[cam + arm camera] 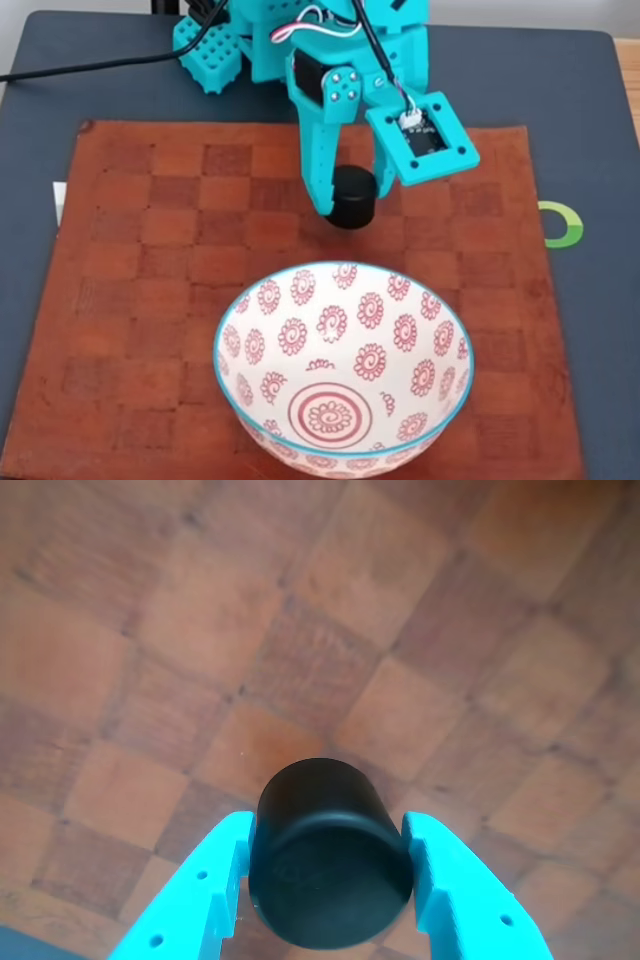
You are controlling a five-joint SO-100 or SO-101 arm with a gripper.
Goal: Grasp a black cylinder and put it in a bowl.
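wrist view: we see gripper [330, 880] fingers pinching black cylinder [330, 855] on both sides, checkered mat [200, 630] beneath | fixed view: adds the bowl [343, 372], just in front of the gripper [352, 200] on the mat [150, 300]

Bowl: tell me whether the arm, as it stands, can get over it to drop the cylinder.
Probably yes. The gripper, shut on the black cylinder, sits just behind the bowl, with nothing between them.
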